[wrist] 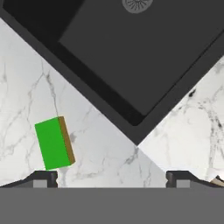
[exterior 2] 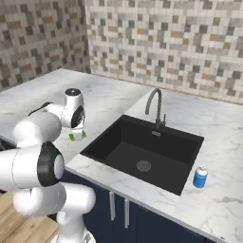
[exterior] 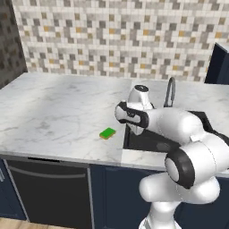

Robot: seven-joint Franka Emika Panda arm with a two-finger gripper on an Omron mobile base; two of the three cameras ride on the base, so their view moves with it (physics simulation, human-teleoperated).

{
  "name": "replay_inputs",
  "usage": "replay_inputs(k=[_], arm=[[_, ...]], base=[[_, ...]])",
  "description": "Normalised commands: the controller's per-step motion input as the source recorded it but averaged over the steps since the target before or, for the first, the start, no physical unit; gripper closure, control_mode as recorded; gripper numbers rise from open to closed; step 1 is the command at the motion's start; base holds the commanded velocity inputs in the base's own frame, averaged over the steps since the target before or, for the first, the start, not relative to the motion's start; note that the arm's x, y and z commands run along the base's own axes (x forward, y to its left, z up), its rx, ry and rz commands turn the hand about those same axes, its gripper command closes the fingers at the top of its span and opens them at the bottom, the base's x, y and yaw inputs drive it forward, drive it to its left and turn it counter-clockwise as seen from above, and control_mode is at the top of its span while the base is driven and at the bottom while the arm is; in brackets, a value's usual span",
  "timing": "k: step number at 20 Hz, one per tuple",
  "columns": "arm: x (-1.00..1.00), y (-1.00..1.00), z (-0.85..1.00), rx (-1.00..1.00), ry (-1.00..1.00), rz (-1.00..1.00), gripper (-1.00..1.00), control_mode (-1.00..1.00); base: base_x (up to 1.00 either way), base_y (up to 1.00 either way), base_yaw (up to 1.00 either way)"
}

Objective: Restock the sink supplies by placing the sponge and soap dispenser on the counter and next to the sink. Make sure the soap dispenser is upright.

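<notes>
The green sponge (wrist: 53, 143) lies flat on the white marble counter (wrist: 26, 87), just left of the black sink (wrist: 131, 52). In the hand view my gripper (wrist: 111, 180) is open, its two tips wide apart with nothing between them, and the sponge sits just beyond the left fingertip (wrist: 43, 178). From the left base view the sponge (exterior: 107, 133) rests near the sink's (exterior: 147, 142) left rim, below my hand. The blue soap dispenser (exterior 2: 200, 176) stands upright on the counter (exterior 2: 109, 99) by the right front corner of the sink (exterior 2: 142, 152).
A dark curved faucet (exterior 2: 154, 107) rises behind the basin. The tiled backsplash (exterior: 112, 36) closes off the back. A wide stretch of counter (exterior: 53, 107) runs to the left. A dark dishwasher front (exterior: 49, 188) sits below the counter's front edge.
</notes>
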Motion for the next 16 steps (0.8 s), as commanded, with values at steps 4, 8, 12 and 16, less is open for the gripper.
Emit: replay_inputs(k=[4, 8, 12, 16], arm=[[-1.0, -0.34, 0.93, 0.11, -0.26, -0.13, -1.0, -1.0], [-1.0, -0.32, 1.0, 0.02, -0.18, -0.13, -1.0, -1.0], [-1.0, -0.28, 1.0, 0.0, -0.06, -0.12, -1.0, -1.0], [-0.84, -0.14, 0.65, 0.0, -0.01, -0.13, -1.0, -1.0]], base=[[0.0, 0.0, 0.0], [0.0, 0.0, 0.0], [0.0, 0.0, 0.0], [0.0, 0.0, 0.0]])
